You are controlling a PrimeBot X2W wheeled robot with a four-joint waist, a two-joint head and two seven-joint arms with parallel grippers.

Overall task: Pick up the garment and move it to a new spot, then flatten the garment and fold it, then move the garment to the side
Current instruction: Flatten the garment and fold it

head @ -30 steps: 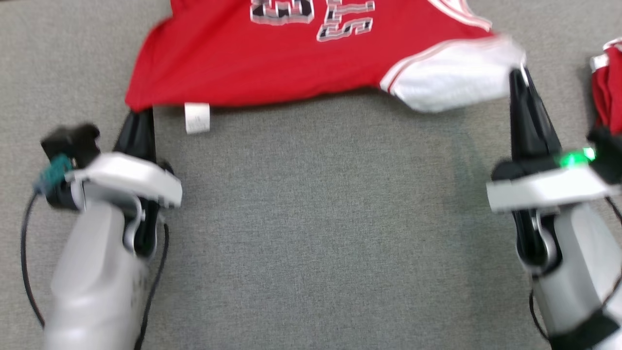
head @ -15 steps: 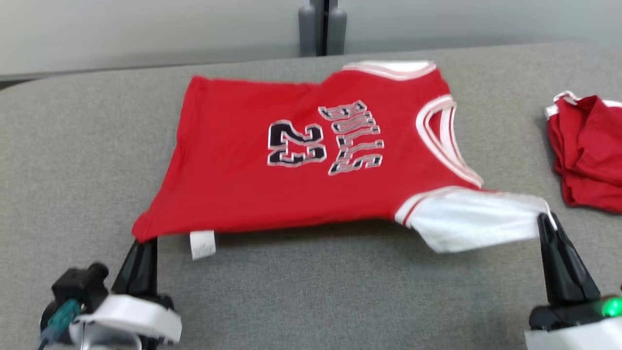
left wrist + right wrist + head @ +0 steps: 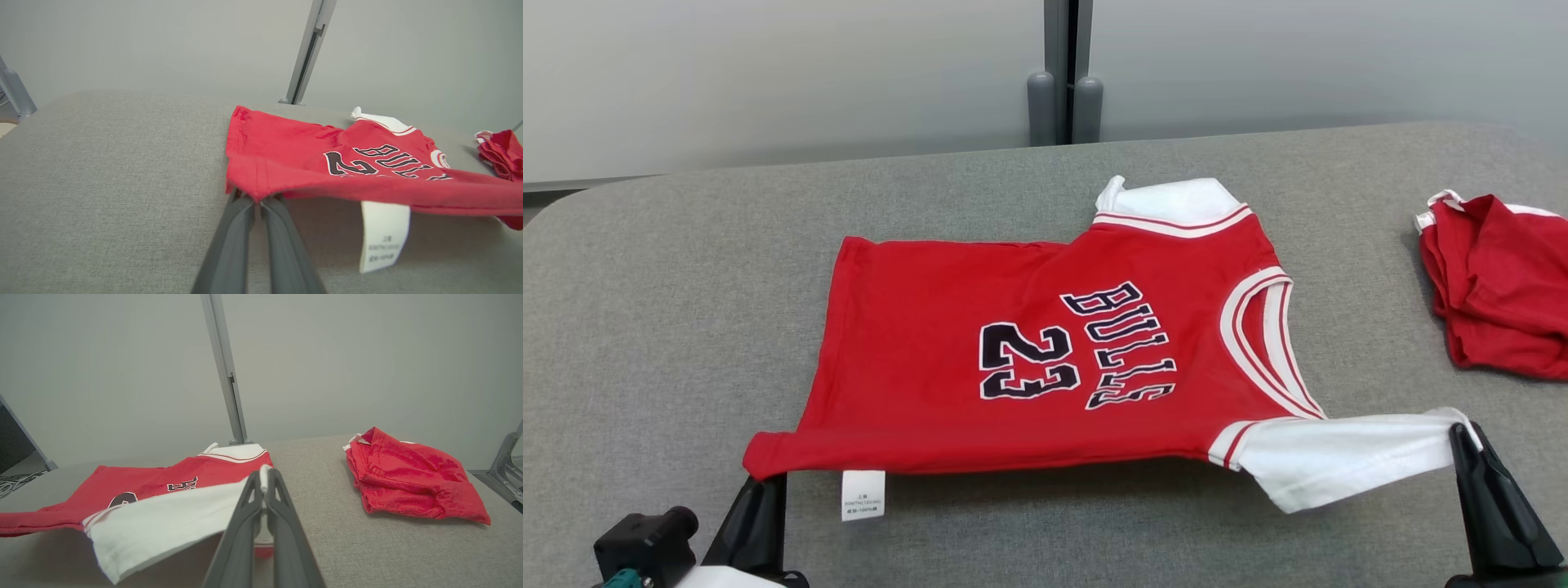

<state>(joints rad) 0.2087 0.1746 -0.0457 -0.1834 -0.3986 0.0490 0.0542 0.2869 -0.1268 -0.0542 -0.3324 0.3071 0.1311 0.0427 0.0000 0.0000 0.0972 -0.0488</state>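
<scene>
A red jersey [image 3: 1029, 359] with white sleeves and the print "BULLS 23" lies spread on the grey table, its near edge lifted off the surface. My left gripper [image 3: 765, 480] is shut on the jersey's near left hem corner [image 3: 253, 192]. My right gripper [image 3: 1462, 429] is shut on the tip of the near white sleeve [image 3: 163, 526]. A white care label [image 3: 863, 495] hangs below the lifted hem. The far white sleeve [image 3: 1168, 200] rests flat at the back.
A second red garment [image 3: 1499, 286] lies crumpled at the table's right edge, also in the right wrist view [image 3: 408, 477]. A grey post [image 3: 1062, 73] stands behind the table's [image 3: 670, 327] back edge against a pale wall.
The head camera has tilted up, so the whole jersey and back wall now show. Both grippers keep their hold on the jersey's near edge, which stays stretched between them.
</scene>
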